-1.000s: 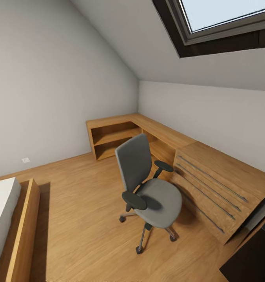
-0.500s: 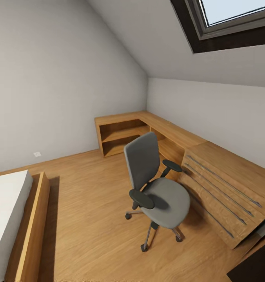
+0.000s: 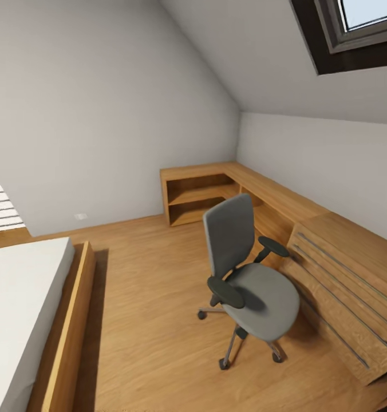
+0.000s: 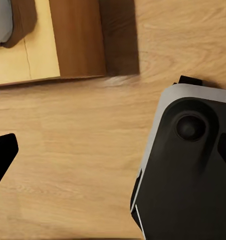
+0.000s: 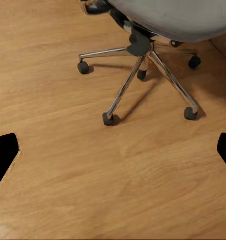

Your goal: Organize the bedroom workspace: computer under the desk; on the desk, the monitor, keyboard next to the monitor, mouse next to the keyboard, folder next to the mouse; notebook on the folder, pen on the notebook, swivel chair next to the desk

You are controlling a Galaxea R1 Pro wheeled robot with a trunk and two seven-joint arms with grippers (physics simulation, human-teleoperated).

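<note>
Head view takes in an attic bedroom with a grey swivel chair on a chrome five-star base with black armrests (image 3: 248, 280) standing on the light wooden plank floor (image 3: 153, 320), its seat bare and its back turned towards the far wall. Just beside the chair runs a long L-shaped wooden desk unit (image 3: 285, 197) along the far and right walls, with open shelves (image 3: 199, 197) at the corner end and a slatted wooden drawer front (image 3: 342, 292) nearer the camera. A white mattress on a wooden bed frame (image 3: 67, 320) lies well apart from the chair, and a dark-framed skylight (image 3: 354, 31) sits in the sloped ceiling. Right wrist view has the right gripper (image 5: 113, 150) with its black fingertips (image 5: 2, 150) spread wide at the picture's edges, nothing between them; the chair's castors and chrome legs (image 5: 143, 75) lie ahead of the fingers on the floor. Left wrist view has both black fingertips (image 4: 2, 155) of the left gripper, spread wide at the picture's edges; beyond them are the bed frame's wooden corner (image 4: 77, 37) and the robot's grey and black base (image 4: 188, 165).
</note>
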